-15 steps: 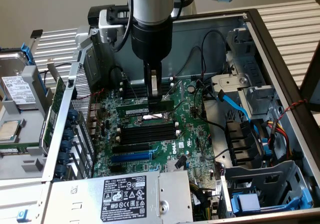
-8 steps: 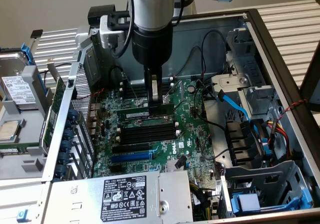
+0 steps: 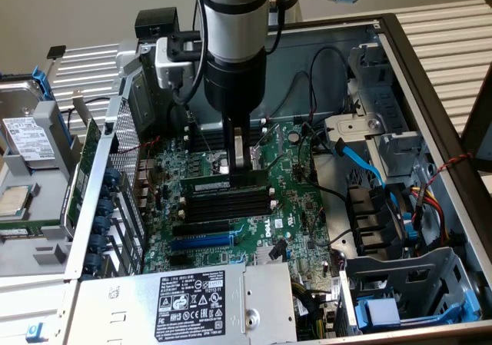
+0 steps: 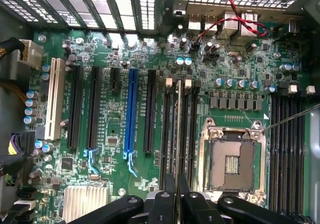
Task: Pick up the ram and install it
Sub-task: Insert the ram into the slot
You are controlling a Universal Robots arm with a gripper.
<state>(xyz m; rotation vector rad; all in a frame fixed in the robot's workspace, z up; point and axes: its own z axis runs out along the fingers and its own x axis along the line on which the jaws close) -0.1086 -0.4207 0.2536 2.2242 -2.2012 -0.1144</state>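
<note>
While upright, ram (image 3: 206, 184) in hand (image 3: 241, 177)

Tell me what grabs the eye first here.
The arm's black gripper hangs inside the open grey computer case, clamped on the long green ram stick at the black memory slots. In the wrist view, the bright blue expansion slot stands out on the green motherboard.

Dell logo, white silkscreen, on motherboard (image 3: 294, 220). Power supply label (image 3: 201, 303): black with white certification marks and a barcode strip, small print unreadable. Hard drive sticker (image 3: 27, 139) and the white label on the ram (image 3: 207, 184): not legible. Print beside blue slot (image 4: 132, 112): illegible.
</note>
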